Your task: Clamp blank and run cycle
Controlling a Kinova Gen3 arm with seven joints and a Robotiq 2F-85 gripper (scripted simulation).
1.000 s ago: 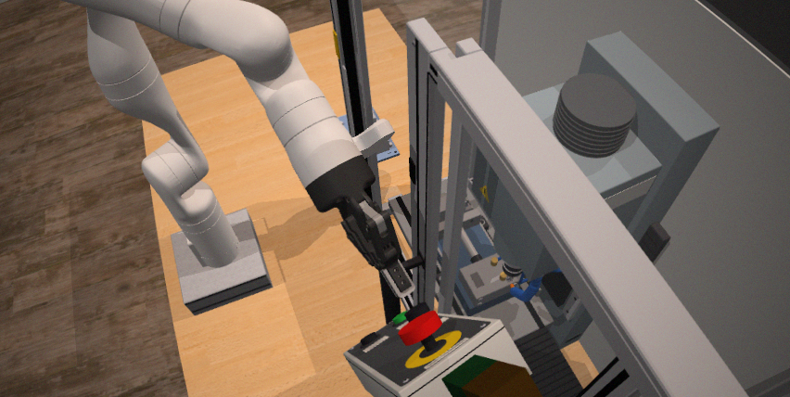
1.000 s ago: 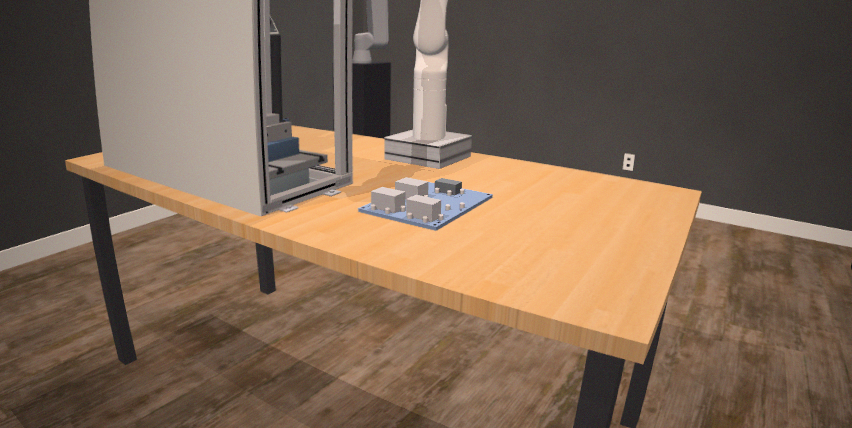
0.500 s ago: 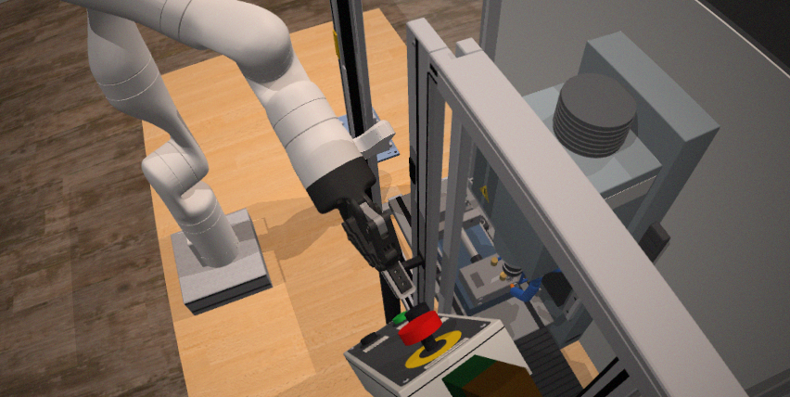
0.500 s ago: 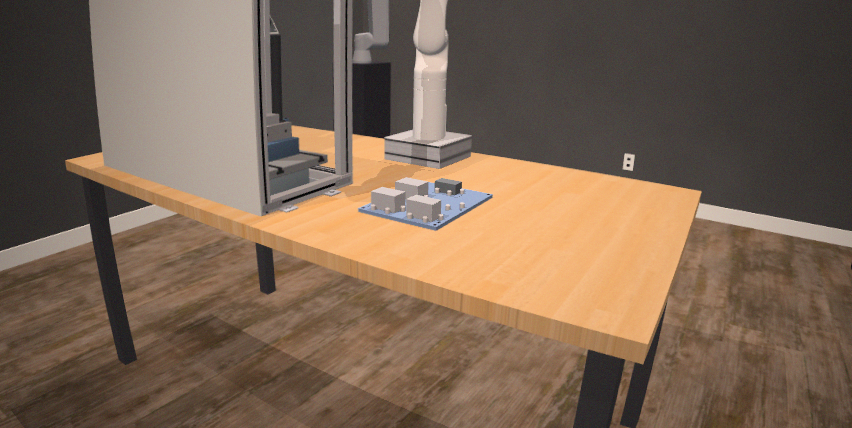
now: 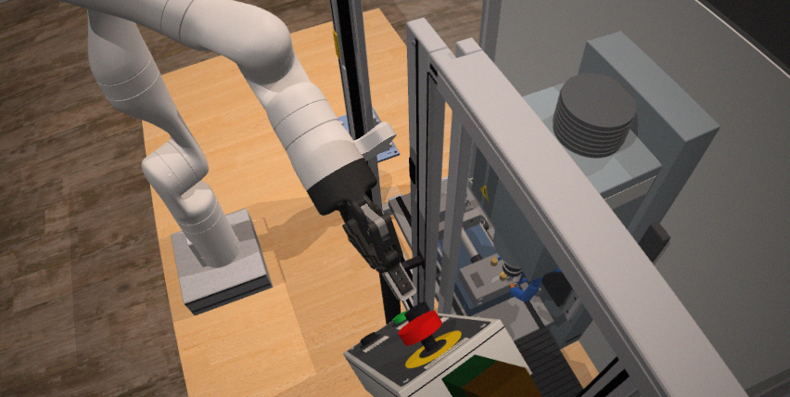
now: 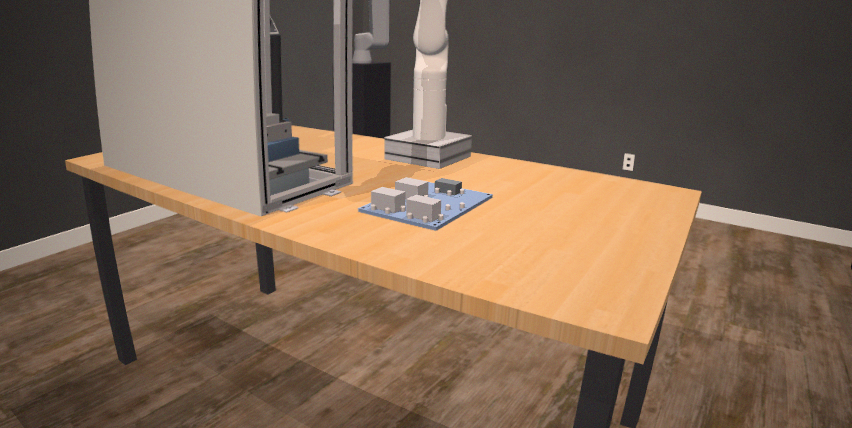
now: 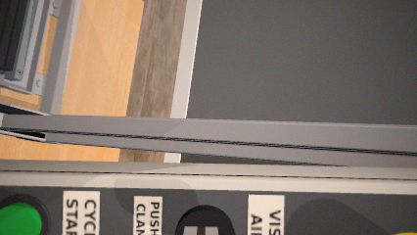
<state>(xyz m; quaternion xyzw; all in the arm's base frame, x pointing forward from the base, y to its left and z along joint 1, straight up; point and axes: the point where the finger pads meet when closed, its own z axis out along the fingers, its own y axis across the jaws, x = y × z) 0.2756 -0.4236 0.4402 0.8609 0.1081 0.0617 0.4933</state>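
Note:
My gripper (image 5: pixel 401 285) is shut and empty. It points down at the control column (image 5: pixel 426 352), just above its panel and beside the guard's door frame (image 5: pixel 423 184). In the wrist view the black VISE AIR knob (image 7: pixel 205 223) sits at the bottom centre, straight ahead of the fingers. The green CYCLE START button (image 7: pixel 20 220) is to its left and also shows in the top view (image 5: pixel 399 317). The blue plate (image 6: pixel 425 204) holds three light blanks (image 6: pixel 388 198) (image 6: pixel 411 186) (image 6: pixel 423 207) and the dark setting master (image 6: pixel 448 185), all upright. A light grey block (image 5: pixel 478 278) lies under the spindle inside the guard.
A red mushroom button (image 5: pixel 420 327) on a yellow ring stands on the column right of the knob. A black handle (image 5: pixel 412 262) sticks out of the door frame close to my fingers. The guard's grey wall (image 6: pixel 178 67) fills the table's left end. A black upright post (image 5: pixel 348 40) stands behind my wrist.

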